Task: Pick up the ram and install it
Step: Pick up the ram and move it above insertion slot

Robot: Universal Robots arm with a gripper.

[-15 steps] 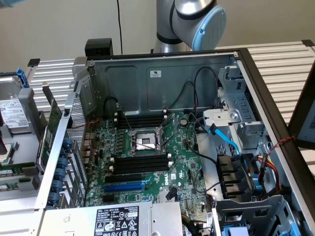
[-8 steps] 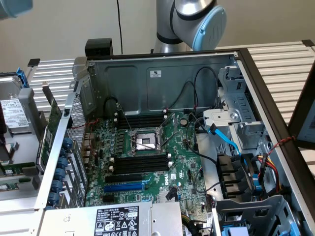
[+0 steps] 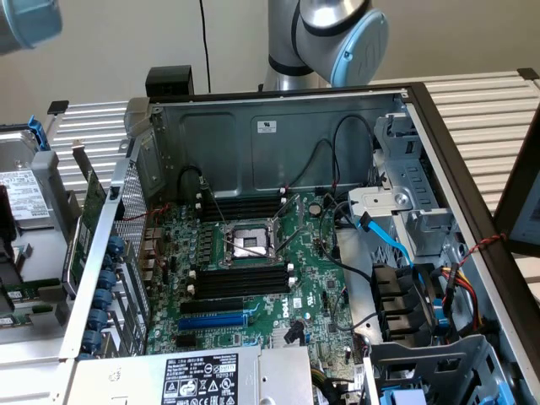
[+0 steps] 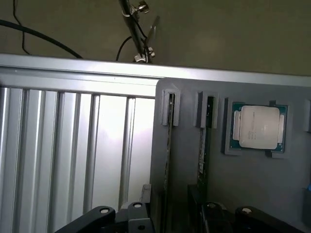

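While the open case (image 3: 278, 143) lies on the slatted table (image 3: 481, 110), with a blue cable (image 3: 390, 243) running beside its motherboard (image 3: 312, 295) and black slots (image 3: 240, 278), the gripper (image 4: 170, 221) hangs spread wide and empty over a grey holder (image 4: 243, 184). A CPU (image 4: 259, 127) sits in it; the ram (image 4: 203, 155) stands on edge in 1 slot, with another stick (image 4: 168, 141) just beside it.

Just by your black end effector (image 4: 167, 218) sits a grey tray (image 4: 252, 194) holding the dark green ram (image 4: 203, 155) with its white label and a silver-lidded processor (image 4: 260, 126) edged in green. The table (image 4: 73, 145) beside it is pale silver, striped with ribs. Your motherboard (image 3: 308, 291) is green, its memory slots (image 3: 240, 278) black, one expansion slot (image 3: 211, 321) blue.
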